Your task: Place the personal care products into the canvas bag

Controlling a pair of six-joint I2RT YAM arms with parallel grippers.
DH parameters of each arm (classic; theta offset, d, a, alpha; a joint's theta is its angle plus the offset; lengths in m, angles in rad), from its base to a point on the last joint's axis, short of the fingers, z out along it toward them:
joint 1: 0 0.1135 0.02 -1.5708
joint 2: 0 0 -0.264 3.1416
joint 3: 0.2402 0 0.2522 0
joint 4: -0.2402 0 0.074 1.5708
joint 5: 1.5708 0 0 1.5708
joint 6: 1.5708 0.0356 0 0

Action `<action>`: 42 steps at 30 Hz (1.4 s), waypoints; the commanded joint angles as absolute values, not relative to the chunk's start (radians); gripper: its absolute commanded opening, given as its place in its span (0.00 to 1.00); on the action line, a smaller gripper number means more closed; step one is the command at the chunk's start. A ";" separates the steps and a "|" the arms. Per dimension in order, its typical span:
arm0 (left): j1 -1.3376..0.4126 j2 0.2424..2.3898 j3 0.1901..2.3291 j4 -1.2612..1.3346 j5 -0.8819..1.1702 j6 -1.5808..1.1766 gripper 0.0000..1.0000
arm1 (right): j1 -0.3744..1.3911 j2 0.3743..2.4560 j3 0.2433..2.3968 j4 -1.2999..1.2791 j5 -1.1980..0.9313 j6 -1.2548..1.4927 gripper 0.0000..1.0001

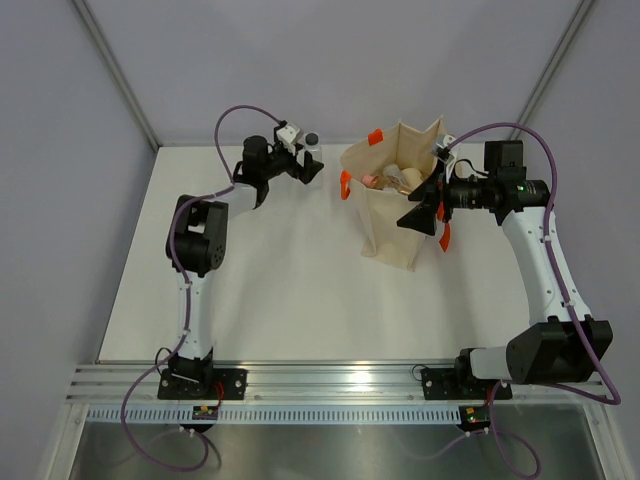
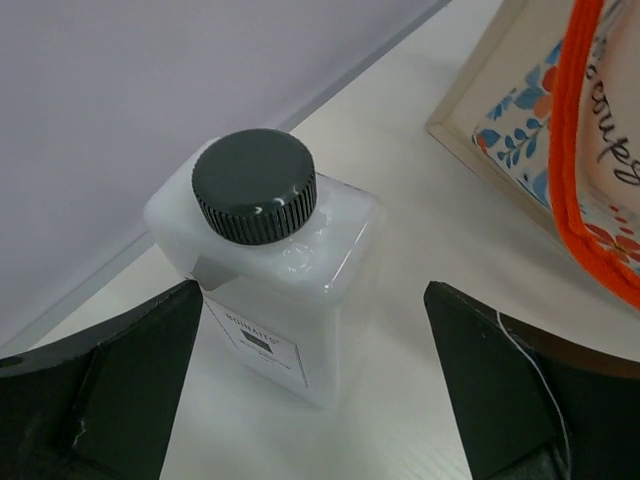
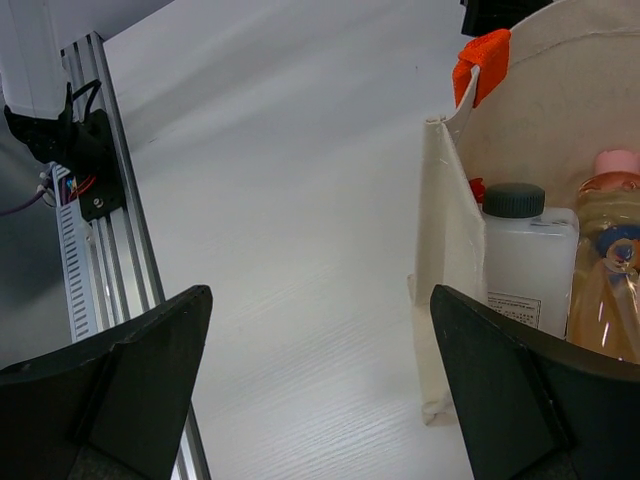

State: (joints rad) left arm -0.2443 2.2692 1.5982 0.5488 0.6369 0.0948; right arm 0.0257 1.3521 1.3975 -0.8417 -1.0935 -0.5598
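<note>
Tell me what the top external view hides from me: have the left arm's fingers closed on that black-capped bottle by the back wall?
Observer: No. In the left wrist view the left fingers are spread wide with the black-capped bottle between them, not clamped.
Operator: Is it upright?
Observer: Yes, upright, cap on.
Operator: What's inside the bag?
Observer: The right wrist view shows a second black-capped bottle standing inside the canvas bag, next to a peach bottle.
</note>
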 commanded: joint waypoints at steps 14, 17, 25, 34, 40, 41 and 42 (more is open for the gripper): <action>-0.417 2.290 1.709 0.561 -0.187 -0.138 0.95 | 0.025 1.292 1.393 -0.810 -1.124 -0.531 1.00; -0.416 2.315 1.756 0.555 -0.238 -0.130 0.66 | 0.025 1.270 1.391 -0.840 -1.114 -0.552 0.99; -0.407 2.235 1.668 0.581 -0.203 -0.084 0.00 | 0.025 1.214 1.374 -0.874 -1.101 -0.560 1.00; -0.362 1.876 1.503 0.514 0.035 0.026 0.00 | 0.023 1.129 1.384 -0.884 -1.045 -0.503 1.00; -0.377 1.660 1.486 0.449 0.092 0.005 0.00 | 0.014 1.083 1.367 -0.807 -0.948 -0.374 0.99; -0.383 1.640 1.485 0.448 0.097 0.005 0.00 | 0.008 1.077 1.367 -0.799 -0.942 -0.362 1.00; -0.400 1.620 1.488 0.443 0.104 0.005 0.00 | 0.008 1.071 1.365 -0.796 -0.934 -0.345 0.99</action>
